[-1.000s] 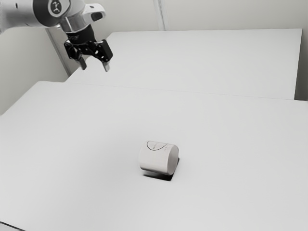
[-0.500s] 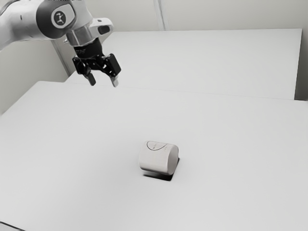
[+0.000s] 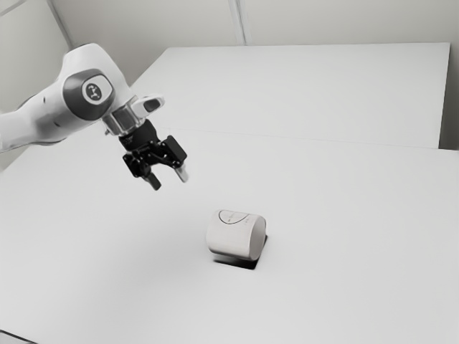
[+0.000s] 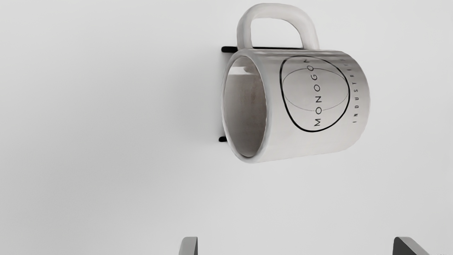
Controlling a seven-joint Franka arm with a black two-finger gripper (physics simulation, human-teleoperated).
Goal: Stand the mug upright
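Note:
My gripper (image 3: 169,180) hangs above the table, up and toward the exterior view's left from the mug, its fingers spread with nothing between them. The white mug (image 3: 235,236) lies on its side on the table. In the wrist view the mug (image 4: 315,106) shows its open mouth, its handle out on the side away from my fingertips, and black lettering with a ring on its wall. The gripper (image 4: 295,244) stands apart from the mug there, one fingertip at either side of the gap.
The mug rests on a wide white tabletop (image 3: 344,236). Behind it is another pale flat surface (image 3: 308,89), with a wall beyond. A thin dark edge crosses the exterior view's lower left corner.
My arm has come down and somewhat toward the exterior view's right, closer to the mug. The mug lies where it was, and the fingers have stayed apart.

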